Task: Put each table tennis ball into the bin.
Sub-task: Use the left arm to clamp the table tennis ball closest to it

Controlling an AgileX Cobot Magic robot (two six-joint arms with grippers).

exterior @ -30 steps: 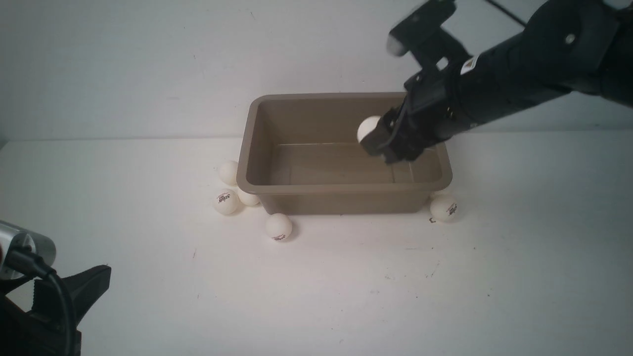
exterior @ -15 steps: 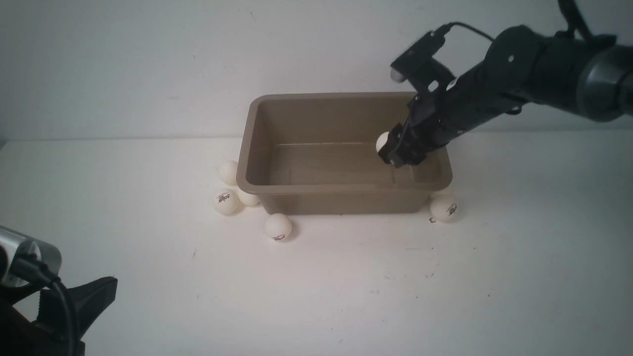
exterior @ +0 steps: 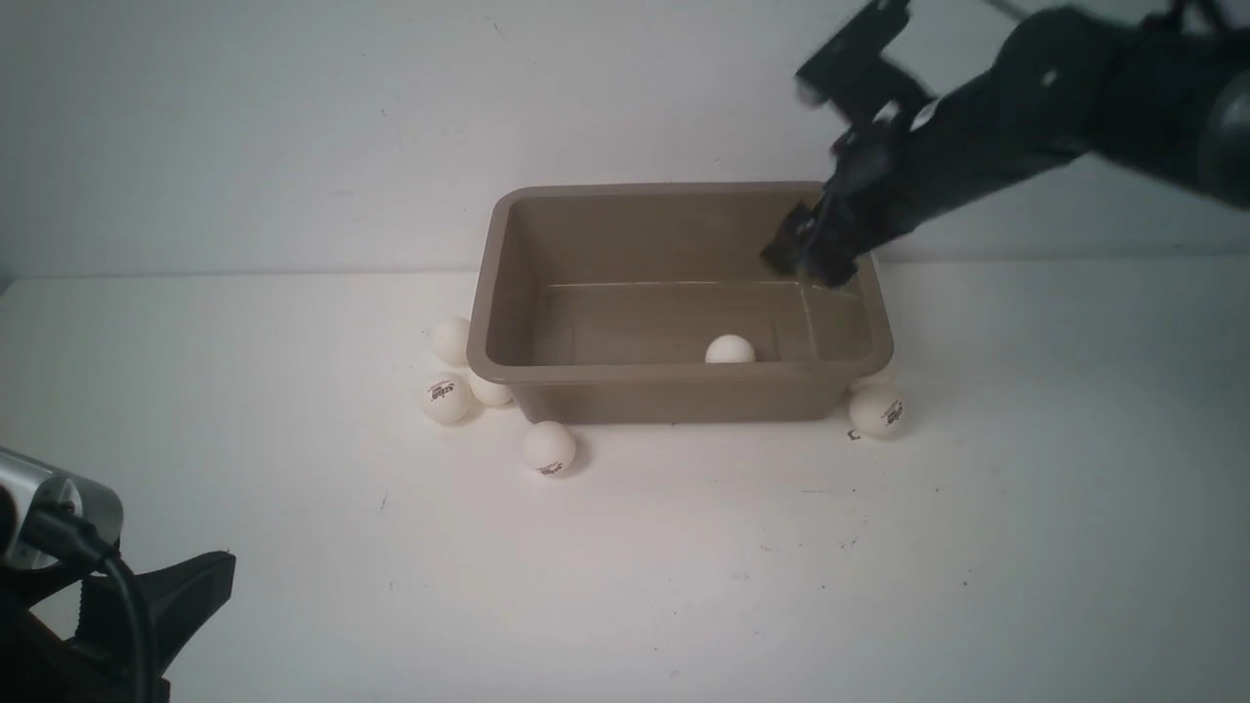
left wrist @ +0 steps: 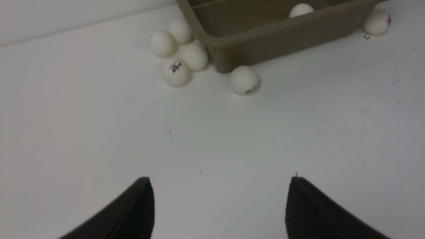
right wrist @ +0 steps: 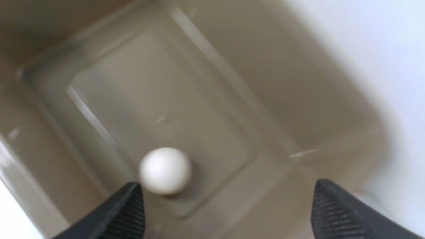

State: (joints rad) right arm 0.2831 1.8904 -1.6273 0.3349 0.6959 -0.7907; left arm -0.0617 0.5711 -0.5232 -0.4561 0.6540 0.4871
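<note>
Right claw [exterior: 811, 256] hangs over the right end of the bin [exterior: 684, 372], jaws spread wide with nothing between them. One white ball [exterior: 729, 350] lies free on the bin floor, below the claw and off toward the near wall. The right wrist view shows it on the floor past one fingertip [right wrist: 127, 205], not gripped. Left claw [left wrist: 219, 207] hangs high over the table [exterior: 684, 586], well short of the bin, jaws also wide apart and empty. Ahead of it, outside the bin's left end, is a cluster of four balls [left wrist: 195, 56], packed close together. One of them, the logo ball [left wrist: 176, 72], carries a small dark print on top, too small to read. Front ball [left wrist: 244, 80] sits alone just beside the bin's near wall, with print low on its side, unreadable. Far-right ball [exterior: 877, 411] lies on the table below the right claw by the bin's near right corner, its mark also illegible.
</note>
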